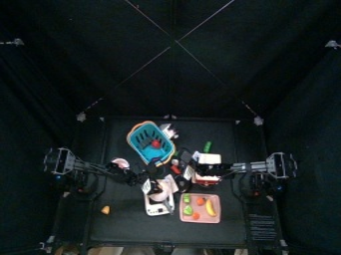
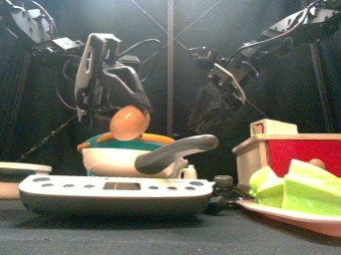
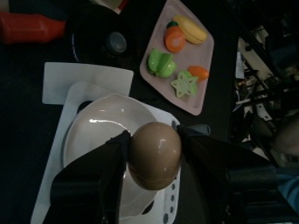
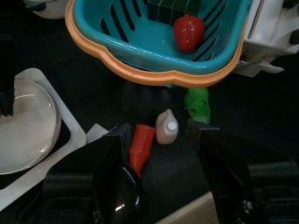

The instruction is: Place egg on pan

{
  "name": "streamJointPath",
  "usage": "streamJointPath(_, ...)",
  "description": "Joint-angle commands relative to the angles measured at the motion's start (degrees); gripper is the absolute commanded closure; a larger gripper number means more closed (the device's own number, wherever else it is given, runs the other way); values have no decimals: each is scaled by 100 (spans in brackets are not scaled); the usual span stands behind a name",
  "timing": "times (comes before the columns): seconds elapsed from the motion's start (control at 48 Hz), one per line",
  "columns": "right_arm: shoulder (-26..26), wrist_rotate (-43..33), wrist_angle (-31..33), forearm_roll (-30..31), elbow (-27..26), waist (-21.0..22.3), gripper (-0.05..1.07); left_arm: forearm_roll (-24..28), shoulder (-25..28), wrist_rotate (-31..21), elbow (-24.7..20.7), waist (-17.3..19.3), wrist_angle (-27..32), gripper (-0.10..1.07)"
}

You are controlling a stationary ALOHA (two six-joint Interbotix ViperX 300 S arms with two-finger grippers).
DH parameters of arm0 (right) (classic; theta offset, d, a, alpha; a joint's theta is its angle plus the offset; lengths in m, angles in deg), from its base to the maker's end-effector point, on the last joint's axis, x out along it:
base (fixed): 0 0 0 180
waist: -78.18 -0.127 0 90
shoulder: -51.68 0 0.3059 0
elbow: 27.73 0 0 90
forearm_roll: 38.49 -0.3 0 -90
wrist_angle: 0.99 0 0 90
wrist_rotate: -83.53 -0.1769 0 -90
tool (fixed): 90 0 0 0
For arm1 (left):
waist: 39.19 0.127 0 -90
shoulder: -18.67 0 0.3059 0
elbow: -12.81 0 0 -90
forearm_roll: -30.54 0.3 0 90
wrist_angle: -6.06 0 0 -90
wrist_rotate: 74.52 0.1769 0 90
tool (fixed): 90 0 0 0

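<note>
The left gripper (image 3: 152, 166) pinches a brown egg (image 3: 155, 155) between its two jaws, one pressed to each side of the shell. In the left wrist view the egg hangs directly over a white pan (image 3: 100, 131), whose pale bowl shows behind and around it; whether the egg touches the pan floor cannot be told. From the front, the egg (image 2: 127, 122) stands above the pan's rim (image 2: 100, 149), with the left arm rising behind it, and the pan's grey handle (image 2: 180, 151) sticks out toward the right.

The pan sits on a white scale (image 2: 120, 192) at the near edge of the table. Right of it lies a pink plate (image 3: 187, 96) holding cut toy fruit: green pieces, a star slice, an orange and a yellow piece. A red ketchup bottle (image 3: 30, 29) lies farther off.

The right gripper (image 4: 163, 171) hangs over the table's middle with its jaws spread and nothing between them. Beneath it are a small grey-white object (image 4: 170, 128), the red ketchup bottle and a green piece (image 4: 198, 105), lying just beside one another. Beyond these stands a teal basket (image 4: 117, 44) with an orange rim, and a red strawberry (image 4: 190, 31) rests inside it. From above, the basket (image 1: 144, 134) is at the far centre of the table (image 1: 120, 219).
</note>
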Motion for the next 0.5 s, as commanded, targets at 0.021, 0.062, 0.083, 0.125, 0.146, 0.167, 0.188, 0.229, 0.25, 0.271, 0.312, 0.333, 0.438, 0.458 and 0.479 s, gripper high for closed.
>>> streamJointPath(0.021, -193, 9, -18, 0, -53, 26, 14, 18, -26, 0, -114, -9, -18, 19)
streamJointPath(0.062, -193, 9, -18, 0, -53, 26, 14, 18, -18, 0, -97, -9, -9, 19)
streamJointPath(0.083, -193, 0, -18, 0, -62, 26, 14, 18, -18, 0, -97, -9, -9, 18)
streamJointPath(0.125, -193, 9, -18, 0, -53, 26, 14, 26, 0, 0, -88, 0, 0, 18)
streamJointPath(0.146, -193, 9, -18, 0, -62, 26, 14, 26, 9, 0, -88, -9, 0, 18)
streamJointPath(0.167, -193, 9, -18, 0, -62, 26, 14, 26, 9, 0, -88, 0, 0, 18)
streamJointPath(0.188, -193, 9, -18, 0, -53, 26, 14, 26, 9, 0, -88, 9, 9, 17)
streamJointPath(0.229, -185, 9, -18, 0, -62, 26, 14, 26, 26, 0, -79, 9, 26, 17)
streamJointPath(0.25, -193, 9, -18, 0, -62, 26, 14, 26, 35, 0, -79, 26, 35, 17)
streamJointPath(0.271, -185, 9, -18, 0, -53, 26, 14, 35, 44, 0, -70, 26, 44, 17)
streamJointPath(0.312, -193, 9, -18, 0, -53, 26, 14, 35, 53, 0, -62, 35, 62, 17)
streamJointPath(0.333, -193, 9, -18, 0, -62, 26, 14, 35, 53, 0, -53, 35, 70, 17)
streamJointPath(0.438, -193, 9, -18, 0, -62, 26, 14, 35, 44, 0, -26, 35, 114, 17)
streamJointPath(0.458, -193, 9, -18, 0, -53, 26, 14, 35, 53, 0, -26, 35, 114, 16)
streamJointPath(0.479, -193, 9, -18, 0, -53, 26, 14, 35, 53, 0, -18, 35, 114, 16)
